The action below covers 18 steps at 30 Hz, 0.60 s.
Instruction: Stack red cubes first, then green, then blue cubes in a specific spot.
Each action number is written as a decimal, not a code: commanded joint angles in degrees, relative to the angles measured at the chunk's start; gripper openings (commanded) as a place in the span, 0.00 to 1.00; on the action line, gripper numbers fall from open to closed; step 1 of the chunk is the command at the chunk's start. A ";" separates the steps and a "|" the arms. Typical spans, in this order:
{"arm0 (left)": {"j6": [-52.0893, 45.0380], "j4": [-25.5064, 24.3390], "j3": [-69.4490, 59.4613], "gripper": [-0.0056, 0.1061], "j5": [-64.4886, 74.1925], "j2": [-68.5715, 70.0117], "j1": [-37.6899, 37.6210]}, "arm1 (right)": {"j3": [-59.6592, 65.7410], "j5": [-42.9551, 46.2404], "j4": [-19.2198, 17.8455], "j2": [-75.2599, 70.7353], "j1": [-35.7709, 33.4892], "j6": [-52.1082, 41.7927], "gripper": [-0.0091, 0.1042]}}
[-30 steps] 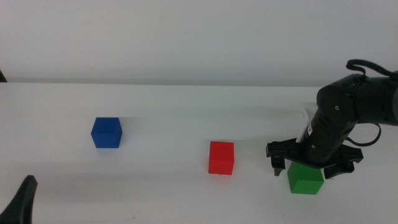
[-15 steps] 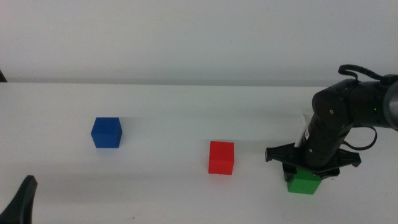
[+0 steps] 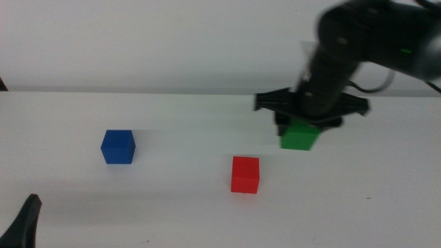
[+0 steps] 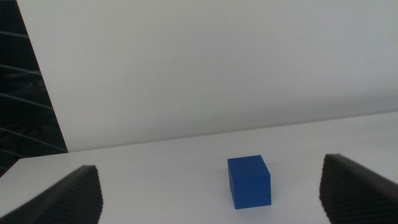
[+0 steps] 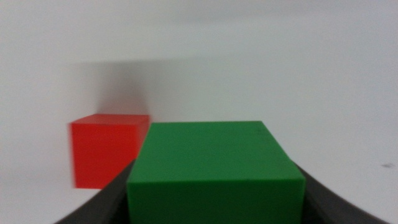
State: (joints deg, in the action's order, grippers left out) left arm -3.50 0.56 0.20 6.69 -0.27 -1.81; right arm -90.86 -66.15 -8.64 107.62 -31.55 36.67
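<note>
The green cube (image 3: 299,137) is held between the two dark jaws of the right gripper (image 3: 301,126), which are closed against its opposite sides. In the middle view the cube hangs clear of the white table (image 3: 172,207), up and to the right of the red cube (image 3: 244,174), with open tabletop visible between them. In the right wrist view the green cube (image 5: 216,168) fills the space between the jaws, and the red cube (image 5: 107,149) is seen beyond the fingers, off to one side and resting on the table. Nothing lies between the held cube and the red one.

The blue cube (image 3: 118,146) sits alone on the table, well apart from the right gripper and from the red cube. It is seen in the left wrist view (image 4: 249,181) ahead of the left gripper (image 4: 211,193), roughly midway between the two finger tips but farther out, untouched. The left jaws are spread wide with nothing between them. In the middle view only a dark tip of the left gripper (image 3: 23,220) is visible at the lower corner, near the table's front edge.

No containers are seen on the table; the three cubes are the only loose things on it.
</note>
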 commanded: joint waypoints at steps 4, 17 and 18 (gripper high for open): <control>0.32 0.29 -2.37 0.89 -0.90 2.35 0.14 | -12.35 -8.66 0.44 9.38 -4.66 -1.76 0.20; 0.32 0.29 -2.37 0.89 -0.90 2.35 0.14 | -14.99 -9.30 1.20 14.92 -8.36 -0.25 0.20; 0.32 0.29 -2.37 0.89 -0.90 2.35 0.14 | -14.99 -9.30 1.21 14.92 -8.36 -0.25 0.20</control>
State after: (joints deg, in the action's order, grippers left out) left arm -3.50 0.56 0.20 6.69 -0.27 -1.81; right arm -105.97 -69.49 -7.31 122.73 -39.88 36.07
